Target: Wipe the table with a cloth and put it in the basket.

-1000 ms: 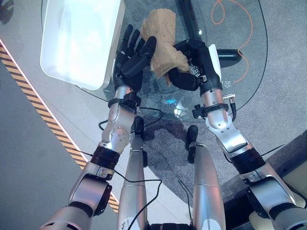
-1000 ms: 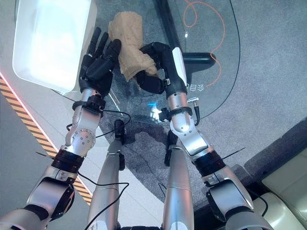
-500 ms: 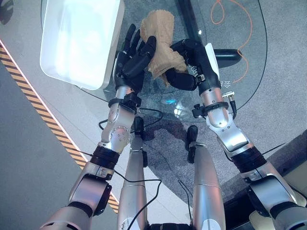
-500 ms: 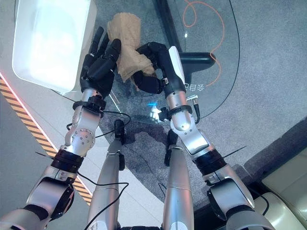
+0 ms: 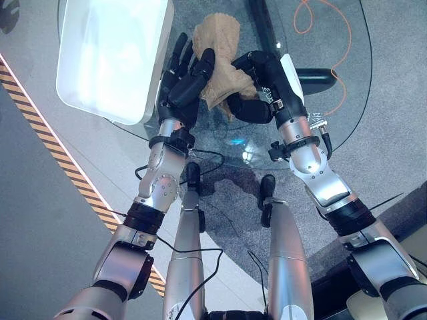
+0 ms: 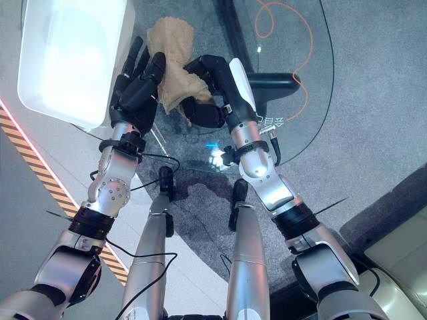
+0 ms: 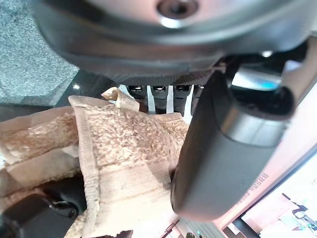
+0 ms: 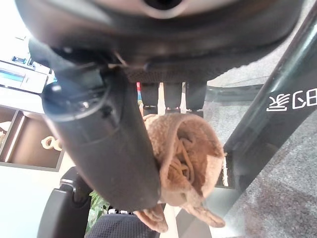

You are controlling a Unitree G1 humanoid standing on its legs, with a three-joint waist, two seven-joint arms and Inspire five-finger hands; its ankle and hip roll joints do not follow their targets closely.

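Tan, fuzzy cloth point(image 5: 222, 47) held above a clear glass worktop point(image 5: 347, 100). White basket point(image 5: 110, 53) left of the cloth; orange cable point(image 5: 323, 33) right; black-and-orange striped floor tape point(image 5: 60, 160).

A round glass tabletop point(image 5: 347, 80) stands on a dark base point(image 5: 267, 27) over grey speckled carpet point(image 5: 393, 133), which shows through the glass. An orange cable point(image 5: 319, 20) loops on the carpet under the glass. To the left lies smooth grey floor point(image 5: 40, 220) crossed by a yellow-and-black striped strip point(image 5: 67, 173), with bright light glaring at the upper left.
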